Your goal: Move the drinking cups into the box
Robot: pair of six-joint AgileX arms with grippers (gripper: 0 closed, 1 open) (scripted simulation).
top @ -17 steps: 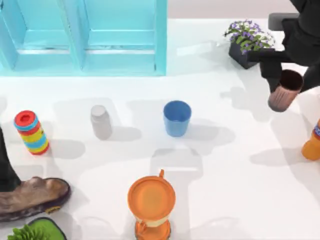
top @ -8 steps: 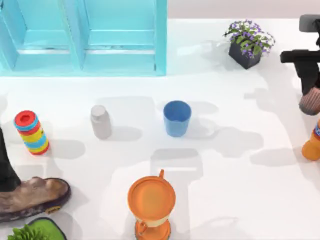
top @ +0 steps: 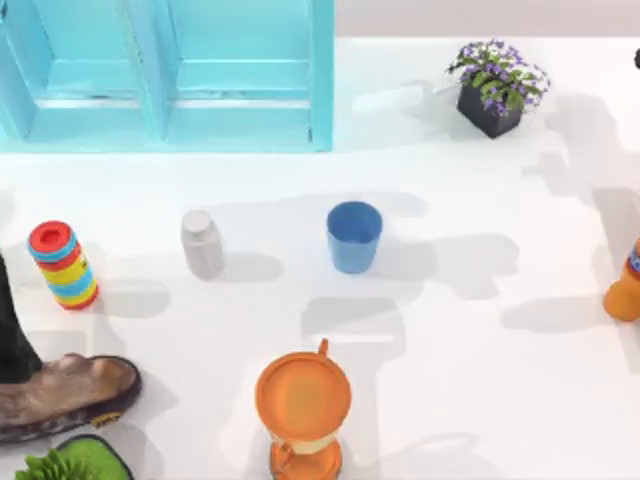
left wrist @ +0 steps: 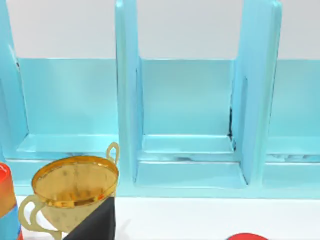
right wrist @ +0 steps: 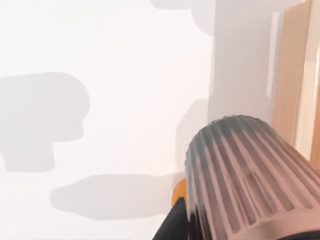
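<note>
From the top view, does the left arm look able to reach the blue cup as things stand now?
Probably yes. The blue cup stands alone mid-table, with open table on every side; the bottle to its left stands apart from it. The left arm is at the left edge, so it may need a long stretch.

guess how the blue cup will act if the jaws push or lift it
The blue cup stands upright and narrows toward its base, so a push near the rim would probably tip it rather than slide it. It looks hollow with thin walls, so likely light. Its smooth, tapered sides may slip downward in a loose grip.
</note>
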